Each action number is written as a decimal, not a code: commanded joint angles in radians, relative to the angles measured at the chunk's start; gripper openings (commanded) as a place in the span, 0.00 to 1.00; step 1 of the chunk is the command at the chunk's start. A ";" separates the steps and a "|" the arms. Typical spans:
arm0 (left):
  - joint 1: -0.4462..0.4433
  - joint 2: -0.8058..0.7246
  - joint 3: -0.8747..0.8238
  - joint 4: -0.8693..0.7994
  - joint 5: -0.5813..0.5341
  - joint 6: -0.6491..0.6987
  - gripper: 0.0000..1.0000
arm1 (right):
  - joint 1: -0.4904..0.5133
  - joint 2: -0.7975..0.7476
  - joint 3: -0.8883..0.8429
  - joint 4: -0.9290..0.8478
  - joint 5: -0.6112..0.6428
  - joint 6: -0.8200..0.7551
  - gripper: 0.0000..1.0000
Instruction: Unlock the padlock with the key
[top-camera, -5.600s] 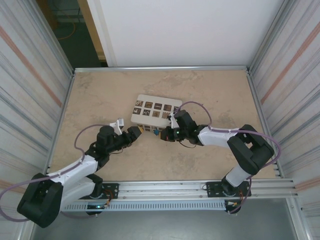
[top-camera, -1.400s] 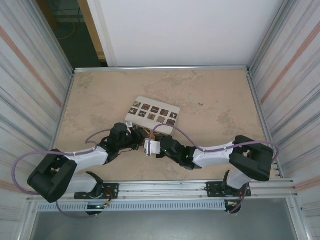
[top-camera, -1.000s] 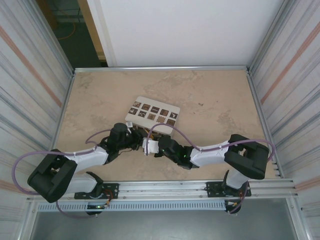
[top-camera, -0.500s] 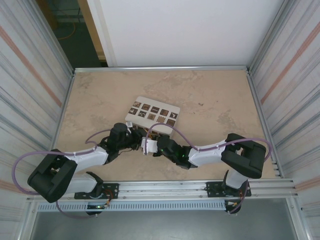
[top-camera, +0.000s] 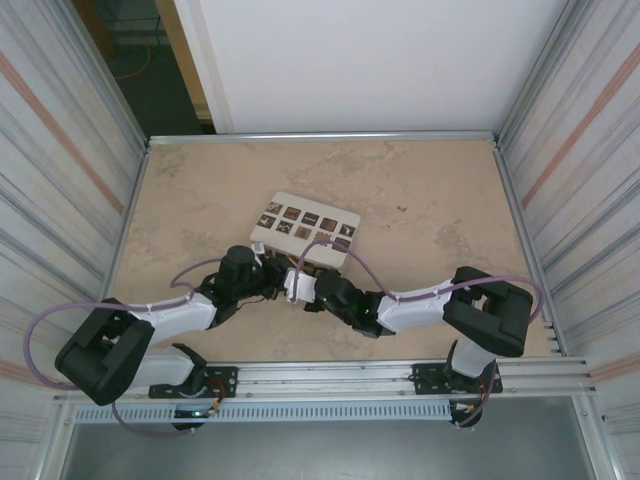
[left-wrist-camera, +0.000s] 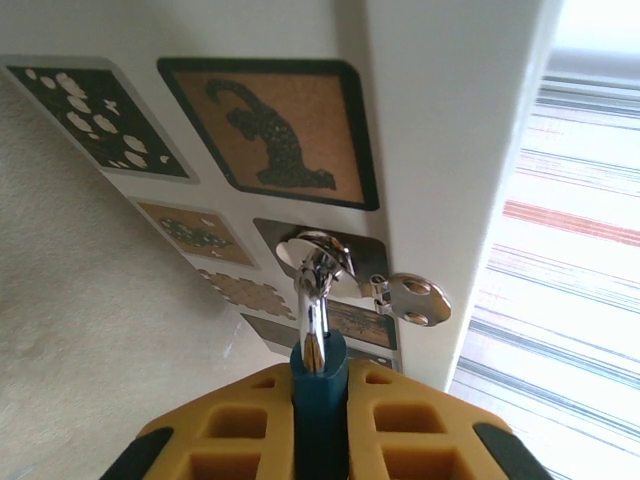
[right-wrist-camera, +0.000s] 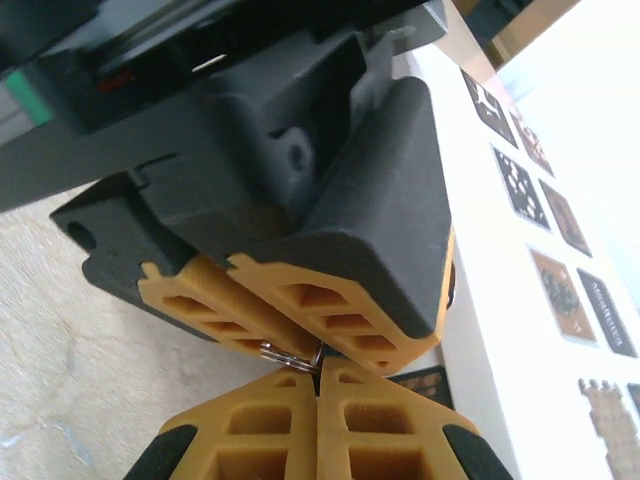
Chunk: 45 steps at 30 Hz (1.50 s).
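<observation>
While the right pincer (right-wrist-camera: 318, 368) sits closed, left pincer (left-wrist-camera: 320, 405) clamps padlock (left-wrist-camera: 319, 365).

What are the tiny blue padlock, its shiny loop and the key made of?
The padlock body looks like blue painted metal, maybe plastic: the colour is flat and even, so it stays open. Its shackle seems polished metal, silvery with bright glints. The key looks like the same shiny metal, mostly hidden between the fingers.
</observation>
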 joint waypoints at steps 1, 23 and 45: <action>-0.004 -0.002 0.016 0.065 0.016 0.005 0.14 | -0.031 -0.057 -0.001 0.051 0.006 0.244 0.00; -0.017 0.012 0.027 0.031 -0.028 0.048 0.44 | -0.080 -0.066 -0.085 0.096 -0.017 0.456 0.00; 0.020 -0.335 0.252 -0.557 -0.244 0.510 0.54 | -0.387 -0.482 -0.217 -0.387 -0.453 0.935 0.00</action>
